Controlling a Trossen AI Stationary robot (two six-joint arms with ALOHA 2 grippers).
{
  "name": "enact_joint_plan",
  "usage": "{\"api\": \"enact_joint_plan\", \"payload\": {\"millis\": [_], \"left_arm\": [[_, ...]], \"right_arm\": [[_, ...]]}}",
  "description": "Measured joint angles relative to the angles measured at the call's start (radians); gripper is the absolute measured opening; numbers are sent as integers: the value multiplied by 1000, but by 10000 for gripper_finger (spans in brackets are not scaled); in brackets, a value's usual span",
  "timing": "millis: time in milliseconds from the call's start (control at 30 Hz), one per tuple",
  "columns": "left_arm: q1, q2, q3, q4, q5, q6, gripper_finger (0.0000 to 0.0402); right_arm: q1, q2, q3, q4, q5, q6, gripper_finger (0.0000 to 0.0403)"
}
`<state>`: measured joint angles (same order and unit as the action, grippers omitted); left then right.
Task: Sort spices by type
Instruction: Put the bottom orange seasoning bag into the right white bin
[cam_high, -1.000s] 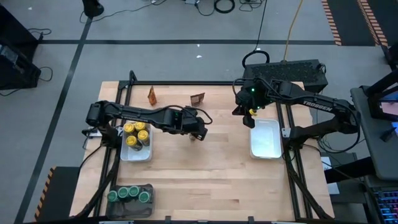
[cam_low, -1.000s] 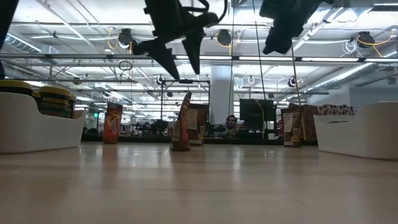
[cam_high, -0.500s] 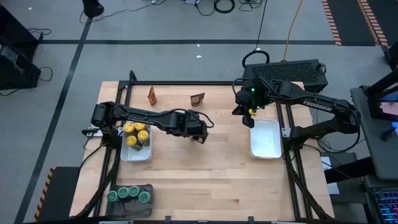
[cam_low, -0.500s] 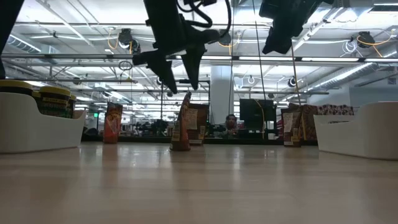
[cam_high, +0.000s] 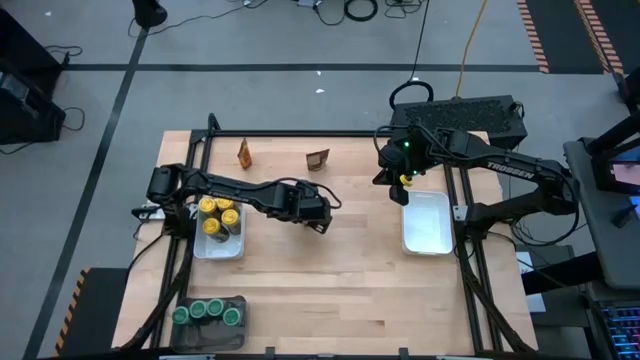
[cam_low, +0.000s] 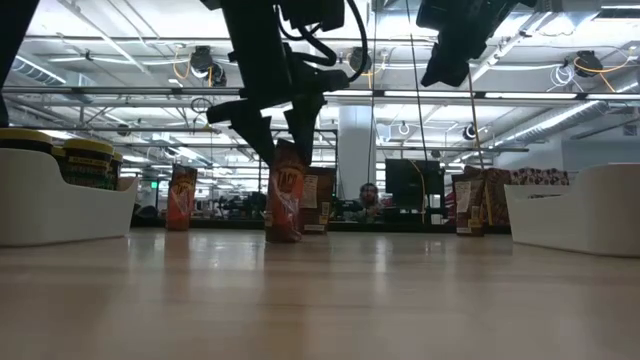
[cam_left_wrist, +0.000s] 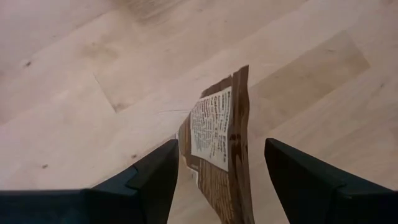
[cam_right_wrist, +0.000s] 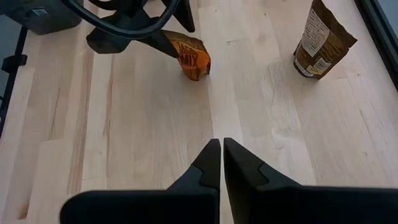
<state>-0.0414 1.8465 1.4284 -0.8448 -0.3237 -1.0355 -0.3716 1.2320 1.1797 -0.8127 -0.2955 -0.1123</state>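
Pale wooden table (cam_high: 330, 260) fills the middle of the high view, where the left arm reaches from the left edge toward centre, its left gripper (cam_high: 318, 222) lowered over a spice packet that the arm mostly hides. The right arm bends in from the right, its right gripper (cam_high: 404, 189) poised at the upper end of an empty white tray (cam_high: 426, 232). Yellow-lidded jars (cam_high: 217, 215) sit in another white tray (cam_high: 218, 250) at centre left, green-lidded jars (cam_high: 209, 313) in a dark tray (cam_high: 240, 303) at lower left, and two more packets (cam_high: 245, 154) (cam_high: 317, 159) stand near the top edge of the table. In the low view the left gripper hangs at upper centre with its fingers spread on either side of the upright orange packet (cam_low: 285, 202); whether they touch it cannot be told. The left wrist view shows both dark fingers (cam_left_wrist: 152, 177) wide apart, flanking the packet's top edge (cam_left_wrist: 217, 140). The right wrist view shows the right gripper's fingers (cam_right_wrist: 205, 165) pressed together over bare wood, with the orange packet (cam_right_wrist: 193, 59) at upper centre and a brown packet (cam_right_wrist: 322, 40) at upper right.
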Motion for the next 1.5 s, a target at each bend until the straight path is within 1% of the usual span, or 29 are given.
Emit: {"api": "enact_joint_plan", "payload": {"millis": [100, 200, 333, 467, 500, 533, 767, 1033, 1267, 1367, 1500], "left_arm": [[0, 0, 0, 0, 0, 3, 234], [1, 0, 0, 0, 0, 15, 203], [1, 0, 0, 2, 15, 52, 133], [1, 0, 0, 2, 34, 102, 37], [1, 0, 0, 2, 35, 111, 19], [1, 0, 0, 3, 35, 118, 11], [1, -9, 6, 8, 61, 156, 5], [10, -53, 103, 28, 62, 274, 2], [16, -60, 188, 43, 112, 384, 1], [18, -58, 218, 92, 148, 433, 1], [36, -60, 226, 182, 200, 475, 1]], "right_arm": [[0, 0, 0, 0, 0, 0, 0], [0, 0, 0, 0, 0, 0, 0], [0, 0, 0, 0, 0, 0, 0], [0, 0, 0, 0, 0, 0, 0], [0, 0, 0, 0, 0, 4, 0], [0, 0, 0, 0, 0, 7, 0], [0, 0, 0, 0, 0, 23, 0], [0, -39, 0, 20, 6, 45, 0], [-1, -118, 1, 43, 29, 71, 0], [-1, -145, 1, 46, 35, 85, 0], [-1, -180, 1, 46, 36, 125, 0]]}}
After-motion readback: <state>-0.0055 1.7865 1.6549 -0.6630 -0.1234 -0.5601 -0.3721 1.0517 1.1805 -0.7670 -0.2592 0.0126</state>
